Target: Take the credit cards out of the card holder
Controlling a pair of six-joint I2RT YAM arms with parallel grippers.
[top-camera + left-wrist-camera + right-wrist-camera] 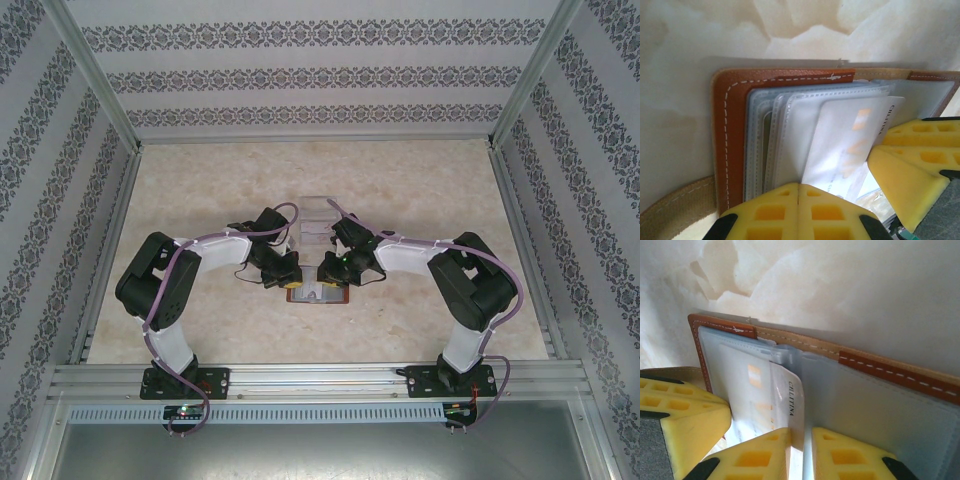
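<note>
Credit cards are what I am after, and I can make out one: a whitish thin plastic credit card (850, 140) with orange marks and dark lettering along one edge. It lies tilted across the open reddish-brown leather card holder (730, 130), directly in front of both my pincers. The holder rests flat on the pale marbled worktop (700, 30), with its clear plastic sleeves (770, 140) fanned out.

My left pincer (799, 189) has its yellow pads pressed together with no gap. It sits on the near edge of the sleeves, and I judge that it is pinning the holder down. I cannot see whether anything is caught between the pads.

My right pincer (801, 432) has its jaws set narrowly, one on each side of the card's lettered edge. A thin strip of light shows beside the card, so the pads have not yet gripped it.

I judge the work to be at an early stage. This card looks only partly out of its sleeve, since its far half shows through the plastic. It has yet to be drawn clear and put down. I cannot tell whether the other sleeves hold more cards, so each one will need checking.
</note>
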